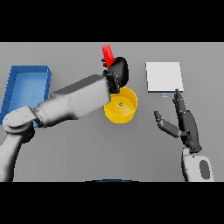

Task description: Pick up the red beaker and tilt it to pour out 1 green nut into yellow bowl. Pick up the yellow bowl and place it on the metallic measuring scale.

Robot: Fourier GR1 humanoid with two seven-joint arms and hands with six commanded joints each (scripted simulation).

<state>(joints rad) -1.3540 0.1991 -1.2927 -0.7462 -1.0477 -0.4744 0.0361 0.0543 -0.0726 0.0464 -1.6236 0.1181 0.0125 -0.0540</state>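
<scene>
The plain grey surface (78,153) carries a round yellow plastic bowl (120,106) near its middle, with one small green nut (120,104) lying inside. Just behind the bowl's far rim, the left hand (118,70) has its fingers curled round the red beaker (107,54), which is lifted and leaning. The square metallic measuring scale (163,76) sits toward the far right corner, and a blue rectangular tray (26,89) lies by the left edge. The right hand (186,122) waits near the scale, fingers spread and straight. With one nut already in, further tilt could spill extras; lowering the forearm carelessly could knock the bowl.
</scene>
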